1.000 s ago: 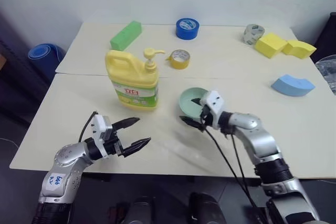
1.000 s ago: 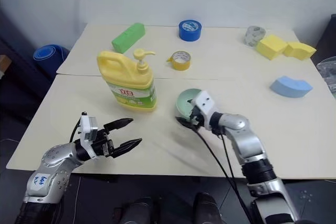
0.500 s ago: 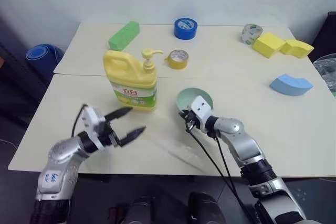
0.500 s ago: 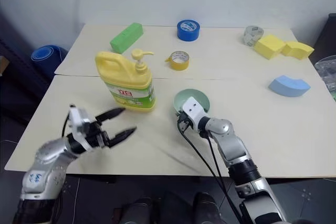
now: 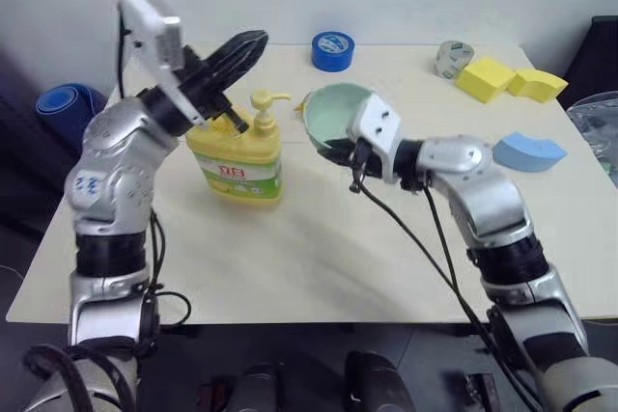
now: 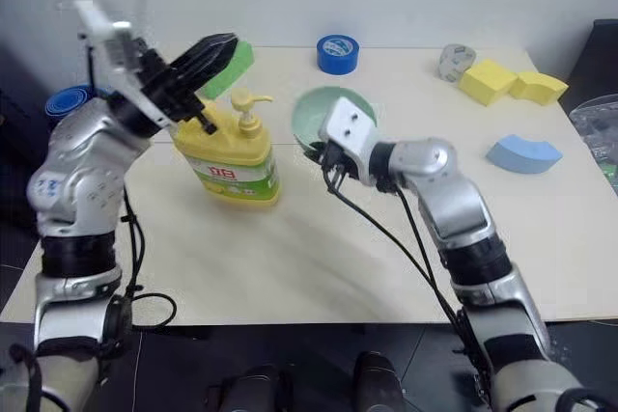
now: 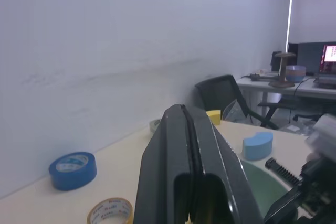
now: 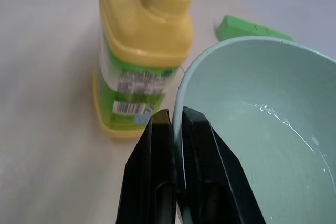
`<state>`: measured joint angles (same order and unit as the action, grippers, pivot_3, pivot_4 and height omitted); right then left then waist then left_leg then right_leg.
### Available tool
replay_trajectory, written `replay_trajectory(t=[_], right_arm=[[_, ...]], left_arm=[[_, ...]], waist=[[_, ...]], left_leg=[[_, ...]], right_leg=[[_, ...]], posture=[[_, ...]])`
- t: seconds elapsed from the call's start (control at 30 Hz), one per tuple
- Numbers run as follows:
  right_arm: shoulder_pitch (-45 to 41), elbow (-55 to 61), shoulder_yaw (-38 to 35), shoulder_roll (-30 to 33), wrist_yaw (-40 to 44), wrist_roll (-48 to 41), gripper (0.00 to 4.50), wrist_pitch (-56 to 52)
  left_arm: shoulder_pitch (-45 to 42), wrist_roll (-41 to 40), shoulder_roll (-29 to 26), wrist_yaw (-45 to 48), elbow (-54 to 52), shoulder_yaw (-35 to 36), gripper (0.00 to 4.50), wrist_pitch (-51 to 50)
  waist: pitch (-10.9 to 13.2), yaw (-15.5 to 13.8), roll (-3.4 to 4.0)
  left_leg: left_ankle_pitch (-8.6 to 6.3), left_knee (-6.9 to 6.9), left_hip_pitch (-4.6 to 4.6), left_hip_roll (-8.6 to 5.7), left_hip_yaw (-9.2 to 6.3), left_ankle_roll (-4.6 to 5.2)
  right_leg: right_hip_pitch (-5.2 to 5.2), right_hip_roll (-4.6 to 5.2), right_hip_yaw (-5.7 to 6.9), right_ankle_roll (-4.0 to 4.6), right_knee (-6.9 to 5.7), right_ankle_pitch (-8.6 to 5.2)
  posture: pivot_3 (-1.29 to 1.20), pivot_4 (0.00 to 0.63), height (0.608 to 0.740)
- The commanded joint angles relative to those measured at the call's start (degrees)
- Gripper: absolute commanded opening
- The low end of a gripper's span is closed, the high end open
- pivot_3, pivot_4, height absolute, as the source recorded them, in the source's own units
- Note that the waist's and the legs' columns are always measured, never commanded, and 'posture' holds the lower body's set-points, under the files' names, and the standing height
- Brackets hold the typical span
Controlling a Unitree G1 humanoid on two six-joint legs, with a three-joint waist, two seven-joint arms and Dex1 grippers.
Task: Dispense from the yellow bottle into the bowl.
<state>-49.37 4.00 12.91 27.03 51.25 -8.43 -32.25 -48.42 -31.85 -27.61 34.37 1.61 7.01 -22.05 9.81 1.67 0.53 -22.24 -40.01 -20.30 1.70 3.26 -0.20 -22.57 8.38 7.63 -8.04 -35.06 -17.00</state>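
The right gripper [image 8: 176, 124] pinches the mint-green bowl's [image 5: 333, 113] rim, holding it tilted above the table [image 5: 319, 258] beside the yellow bottle [image 5: 237, 156]; the left gripper [image 5: 237, 50], fingers clenched empty, hovers above the bottle's pump [image 5: 266, 108]

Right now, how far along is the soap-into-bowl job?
Done: the right gripper is shut on the rim of the mint-green bowl, held off the table beside the yellow bottle. In hand: the left gripper, shut and empty, is raised above the bottle near its pump. Left: bowl under the spout, press the pump; no fresh soap visible.
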Motion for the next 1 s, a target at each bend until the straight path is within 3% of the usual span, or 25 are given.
replay_trajectory(t=[0.03, 0.43, 1.0], right_arm=[[-5.1, 0.2, -0.1, 1.8, 3.1, -0.9, 0.00, -1.9], [-13.6, -2.3, 2.1, -0.6, 6.3, -2.7, 0.00, -7.6], [-14.7, -4.1, 1.9, -2.4, 6.6, -3.5, 0.00, -8.4]], left_arm=[[-3.2, 2.7, 0.0, -0.3, 2.4, -1.1, 0.01, -0.6], [-3.1, 7.9, 0.3, -1.7, 3.9, -4.5, 0.01, -7.8], [0.9, 10.9, 2.0, -4.4, 6.9, -8.0, 0.01, -16.1]], waist=[[0.0, 0.1, -0.02], [0.0, 0.0, -0.03], [0.0, 0.0, -0.03]], left_leg=[[0.00, 0.01, -0.04, -0.01, 0.01, 0.00], [0.00, -0.02, -0.06, 0.00, -0.01, 0.00], [0.00, -0.07, 0.14, 0.00, -0.04, 0.00]], right_leg=[[-0.04, 0.00, 0.00, 0.00, 0.03, 0.00], [-0.09, 0.01, -0.02, 0.00, -0.04, 0.00], [0.04, 0.04, -0.08, 0.00, -0.28, 0.00]], posture=[[0.00, 0.150, 0.740], [0.00, 0.150, 0.740], [0.00, 0.150, 0.740]])
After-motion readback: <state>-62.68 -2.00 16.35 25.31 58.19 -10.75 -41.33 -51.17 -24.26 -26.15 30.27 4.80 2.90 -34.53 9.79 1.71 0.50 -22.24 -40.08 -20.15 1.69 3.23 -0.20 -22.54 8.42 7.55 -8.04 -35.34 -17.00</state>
